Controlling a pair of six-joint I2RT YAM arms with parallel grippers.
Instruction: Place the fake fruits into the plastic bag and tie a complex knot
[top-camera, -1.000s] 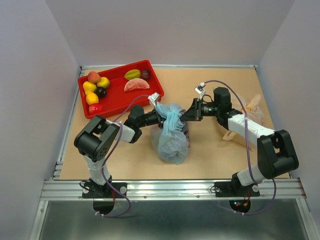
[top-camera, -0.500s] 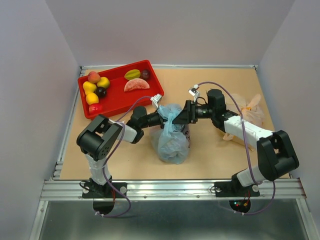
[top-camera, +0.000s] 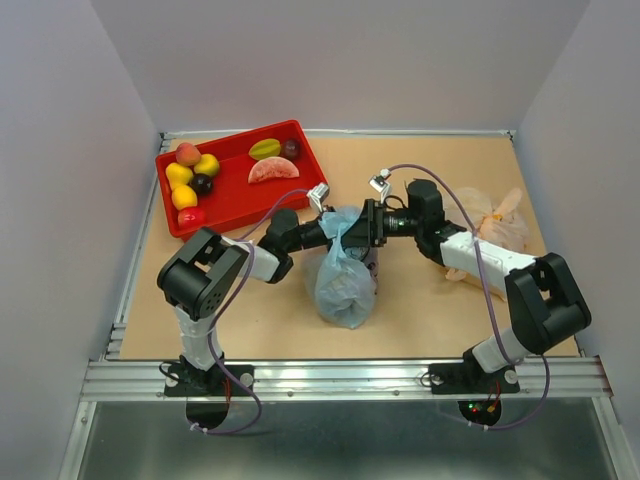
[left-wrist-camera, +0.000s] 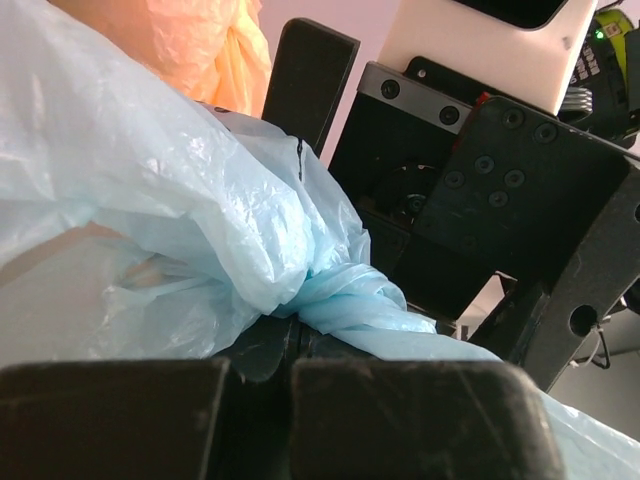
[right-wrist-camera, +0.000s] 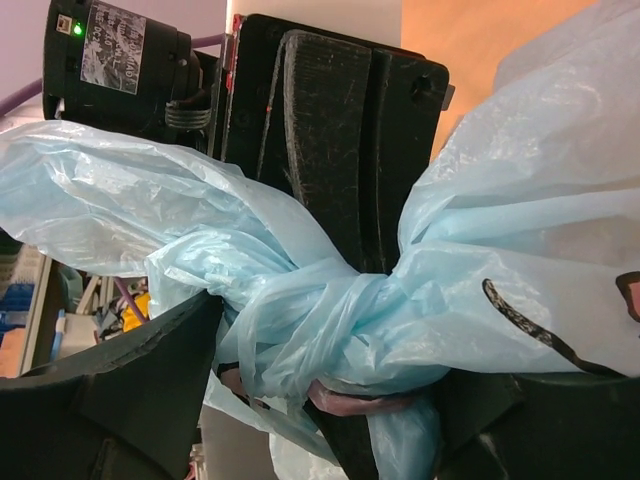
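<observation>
One light-blue plastic bag, neck twisted — left end effector & right end effector grip it.

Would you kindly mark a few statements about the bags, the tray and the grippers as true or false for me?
1. Several fruits lie in the tray. True.
2. The blue bag lies in the tray. False: it stands on the table, nearer the arms than the tray.
3. The left gripper is shut on twisted film of the blue bag. True.
4. The orange bag lies at the table's left edge. False: it lies near the right edge.
5. The right gripper is far from the blue bag. False: it is at the bag's top, facing the left gripper.
</observation>
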